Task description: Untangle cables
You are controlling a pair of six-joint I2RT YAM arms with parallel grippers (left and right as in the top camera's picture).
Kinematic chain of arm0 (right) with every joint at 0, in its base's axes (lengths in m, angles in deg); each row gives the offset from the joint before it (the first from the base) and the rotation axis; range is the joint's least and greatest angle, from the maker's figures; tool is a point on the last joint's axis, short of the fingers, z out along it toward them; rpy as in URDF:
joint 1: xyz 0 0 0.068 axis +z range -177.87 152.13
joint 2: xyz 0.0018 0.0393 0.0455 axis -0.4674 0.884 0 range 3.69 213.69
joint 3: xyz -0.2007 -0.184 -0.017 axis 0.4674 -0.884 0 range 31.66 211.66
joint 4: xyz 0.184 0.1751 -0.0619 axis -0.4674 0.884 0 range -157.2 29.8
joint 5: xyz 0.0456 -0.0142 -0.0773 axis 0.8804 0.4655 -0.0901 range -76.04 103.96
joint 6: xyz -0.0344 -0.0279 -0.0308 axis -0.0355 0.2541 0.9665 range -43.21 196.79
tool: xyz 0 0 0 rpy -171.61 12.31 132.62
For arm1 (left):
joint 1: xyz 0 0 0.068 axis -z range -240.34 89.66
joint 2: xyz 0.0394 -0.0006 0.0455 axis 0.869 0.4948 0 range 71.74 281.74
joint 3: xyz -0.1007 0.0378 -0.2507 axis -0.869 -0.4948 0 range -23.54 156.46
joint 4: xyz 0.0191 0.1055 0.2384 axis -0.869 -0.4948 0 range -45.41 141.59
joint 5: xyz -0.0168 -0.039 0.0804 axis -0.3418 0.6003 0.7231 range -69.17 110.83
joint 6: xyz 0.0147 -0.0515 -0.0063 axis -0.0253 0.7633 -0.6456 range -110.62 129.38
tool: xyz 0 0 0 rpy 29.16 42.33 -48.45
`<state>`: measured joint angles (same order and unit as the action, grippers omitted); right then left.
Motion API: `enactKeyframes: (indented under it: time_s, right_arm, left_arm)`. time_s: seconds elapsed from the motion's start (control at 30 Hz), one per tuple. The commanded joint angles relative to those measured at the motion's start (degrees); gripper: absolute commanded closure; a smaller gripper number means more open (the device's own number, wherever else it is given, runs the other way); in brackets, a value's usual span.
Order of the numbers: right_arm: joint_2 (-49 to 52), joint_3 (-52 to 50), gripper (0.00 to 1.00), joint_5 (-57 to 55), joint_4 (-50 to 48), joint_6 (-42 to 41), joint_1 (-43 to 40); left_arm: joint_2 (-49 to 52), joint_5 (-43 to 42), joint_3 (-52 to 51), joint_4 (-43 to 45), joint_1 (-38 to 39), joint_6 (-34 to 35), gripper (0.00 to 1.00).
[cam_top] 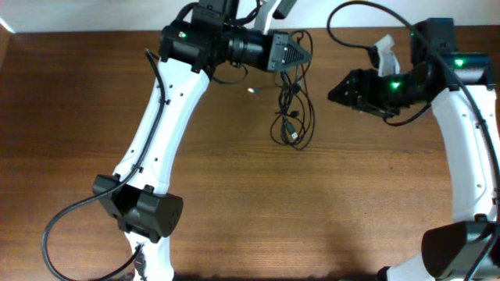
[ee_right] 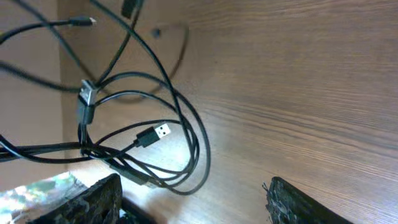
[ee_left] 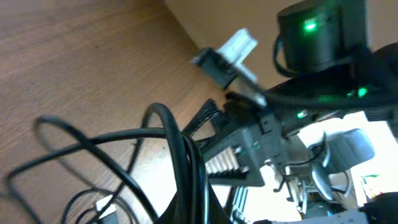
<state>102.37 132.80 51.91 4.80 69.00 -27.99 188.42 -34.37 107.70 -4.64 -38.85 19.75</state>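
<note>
Trailing cables (cam_top: pixel 291 129) at left gripper (cam_top: pixel 303 53), jaws shut; right gripper (ee_right: pixel 193 191) jaws apart.

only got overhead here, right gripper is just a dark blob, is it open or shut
Observer: Open. In the right wrist view the right gripper has its fingers wide apart, and none of the cables is pinched.
Operator: any plug end i can aim for
Observer: Yes, a USB-A plug lies inside the loops with its metal end exposed.
Operator: is left actually holding them
Observer: Yes. The left wrist view shows the cables running up close to the lens, and the left gripper has its fingers closed on them there.
</note>
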Motion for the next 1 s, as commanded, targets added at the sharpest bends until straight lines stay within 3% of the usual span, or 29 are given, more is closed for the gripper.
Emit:
enactKeyframes:
  time_s: [0.0,0.23,0.33,0.57,0.63,0.83,0.97]
  right_arm:
    - [2.0,0.7,0.29,1.3,-1.4,-3.7,2.4]
    - [5.6,-0.1,0.29,2.6,-3.8,-4.9,4.9]
    - [8.2,-0.1,0.29,3.2,-5.5,-6.2,6.6]
    - [9.2,-0.1,0.30,8.5,-9.9,-9.2,8.2]
    - [10.2,-0.4,0.30,5.3,-9.8,-9.6,9.7]
    - [12.1,-3.9,0.35,-8.5,-8.3,-12.2,7.7]
    - [12.1,-3.9,0.37,-12.8,-4.3,-11.2,0.5]
  left_arm:
    - [-0.8,-10.2,0.3,2.5,-0.5,1.7,1.00]
    - [-0.8,-19.1,0.3,8.5,-2.2,7.1,1.00]
    - [-0.8,-23.1,0.3,12.5,-2.2,13.1,1.00]
    - [-0.8,-22.9,0.3,20.0,-2.2,18.1,1.00]
    - [-0.8,-23.1,0.3,28.0,-2.2,25.6,1.00]
    - [-0.8,-26.1,0.3,68.9,-8.9,52.5,1.00]
    - [-0.8,-26.0,0.3,70.0,-17.7,53.2,1.00]
